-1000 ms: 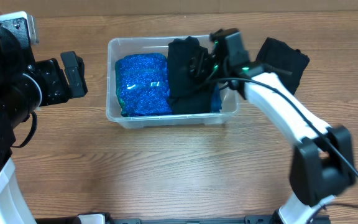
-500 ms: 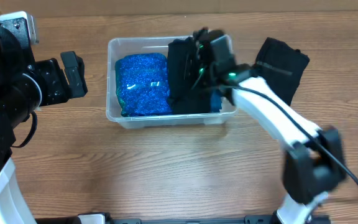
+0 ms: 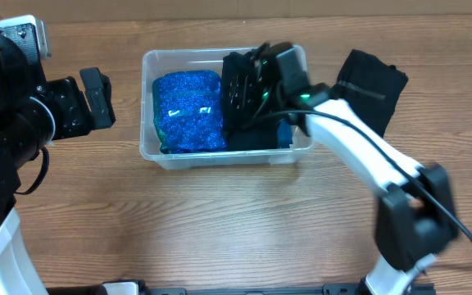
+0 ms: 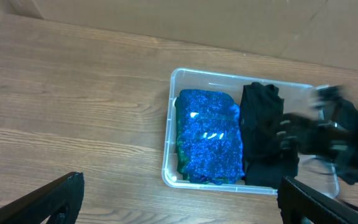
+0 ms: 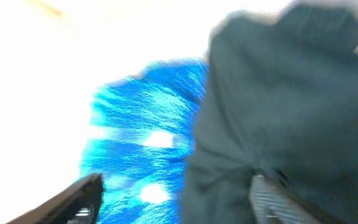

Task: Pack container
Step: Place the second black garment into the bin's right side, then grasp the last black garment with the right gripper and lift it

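Note:
The clear plastic container (image 3: 149, 147) sits in the middle of the table and also shows in the left wrist view (image 4: 169, 168). It holds a glittery blue bundle (image 3: 187, 111) on the left and a folded black cloth (image 3: 248, 131) on the right. My right gripper (image 3: 242, 86) is open, down over the black cloth inside the container; in its wrist view the open fingers straddle the black cloth (image 5: 278, 106) and the blue bundle (image 5: 142, 130). My left gripper (image 4: 179, 208) is open and empty, held above the table left of the container.
A second black cloth (image 3: 371, 86) lies on the table right of the container, behind my right arm. The table surface is wood. A cardboard wall runs along the far edge.
My right gripper moved left from the container's right rim to over the black cloth inside it. The left arm has not moved.

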Available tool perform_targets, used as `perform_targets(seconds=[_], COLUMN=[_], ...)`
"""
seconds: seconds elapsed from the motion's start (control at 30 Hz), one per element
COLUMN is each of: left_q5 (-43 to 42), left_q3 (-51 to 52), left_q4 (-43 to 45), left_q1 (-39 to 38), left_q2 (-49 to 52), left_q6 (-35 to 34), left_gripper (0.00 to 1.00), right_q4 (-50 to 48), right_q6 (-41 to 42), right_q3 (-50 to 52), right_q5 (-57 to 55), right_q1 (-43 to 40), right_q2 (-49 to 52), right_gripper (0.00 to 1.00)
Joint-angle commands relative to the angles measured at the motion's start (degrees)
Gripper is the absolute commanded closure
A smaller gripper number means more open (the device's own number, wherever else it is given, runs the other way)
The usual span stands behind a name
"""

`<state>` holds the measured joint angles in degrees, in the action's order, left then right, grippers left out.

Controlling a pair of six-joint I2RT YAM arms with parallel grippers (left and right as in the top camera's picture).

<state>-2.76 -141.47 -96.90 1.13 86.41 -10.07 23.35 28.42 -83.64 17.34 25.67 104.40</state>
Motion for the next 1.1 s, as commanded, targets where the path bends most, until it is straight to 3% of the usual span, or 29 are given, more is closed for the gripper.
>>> perform_targets(seconds=[0.0,0.2,0.33,0.47,0.67,0.83,1.07], left_q5=[0.39,0.39,0.39,0.39,0.39,0.39,0.39], left_q3=[-0.35,-0.35,-0.35,-0.35,-0.35,-0.35,-0.35], left_q4=[0.13,0.11,0.11,0.11,0.13,0.11,0.11], left_q1=[-0.28,-0.28,-0.28,-0.31,-0.28,-0.28,-0.28], left_q2=[-0.17,-0.17,-0.17,-0.17,-0.17,-0.17,-0.17], left_q6=[1.09,1.09,1.09,1.09,1.09,1.09,1.09], left_gripper=[0.00,0.00,0.00,0.00,0.00,0.00,0.00], right_q4=[2.19,18.05,26.43,28.37,24.85,18.21,13.53], right_q6=[-0.15,-1.31,-8.31,-10.16,-10.75,-12.15,-11.93], right_q3=[-2.73,-2.69,-1.84,-1.84,-1.84,-1.84,-1.84], right_q5=[-0.15,-0.31,-0.72,-0.66,1.16,7.76,7.19], right_q1=[-6.75,-27.47,-40.41,-47.80,-49.81,-47.91,-44.35], right_q2=[-15.89,-23.32,-19.54,-11.13,1.27,8.72,16.96], right_gripper=[0.10,0.05,0.00,0.00,0.00,0.00,0.04])
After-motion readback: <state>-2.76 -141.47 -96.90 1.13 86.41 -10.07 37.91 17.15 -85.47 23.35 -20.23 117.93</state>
